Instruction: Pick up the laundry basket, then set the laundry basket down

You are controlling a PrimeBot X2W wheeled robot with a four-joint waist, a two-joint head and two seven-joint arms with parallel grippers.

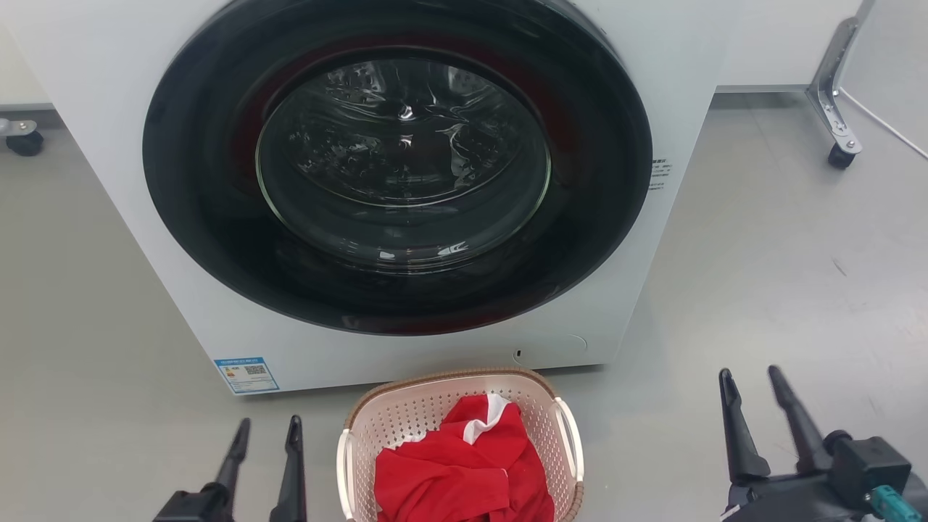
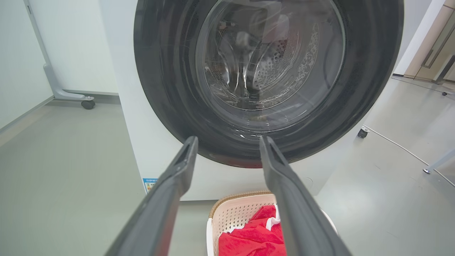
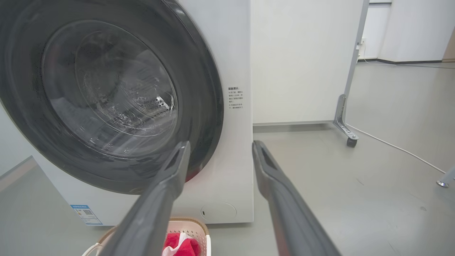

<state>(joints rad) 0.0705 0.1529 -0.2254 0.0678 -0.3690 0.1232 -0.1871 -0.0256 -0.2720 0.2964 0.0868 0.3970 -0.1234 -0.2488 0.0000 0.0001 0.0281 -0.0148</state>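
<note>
The laundry basket [image 1: 395, 420] stands on the grey floor [image 1: 797, 290] just in front of the washing machine [image 1: 145, 217], below the lower edge of its round door [image 1: 399, 159] and close to the machine's front panel. The basket is upright, its brown rim facing up and a white handle [image 1: 573, 438] on each side. Inside it lies a crumpled red cloth [image 1: 464, 471] with a strip of white [image 1: 482, 424] showing at its top. The cloth fills much of the basket and leaves bare the perforated wall nearest the machine.

The machine's door is closed. Through its dark glass the perforated metal drum shows. Reflections keep me from telling whether anything is in it. A blue label [image 1: 246, 373] sits at the machine's lower left corner.

The left gripper [image 1: 269, 424] hangs in front of the machine's lower left part, just beside the basket's left handle without touching it. Its two fingers are spread with nothing between them. The right gripper [image 1: 750, 375] is out past the machine's right edge, well apart from the basket. Its fingers are also spread and hold nothing.

A wheeled stand foot [image 1: 834, 123] and a pale cable [image 1: 892, 130] lie on the floor to the right of the machine.
</note>
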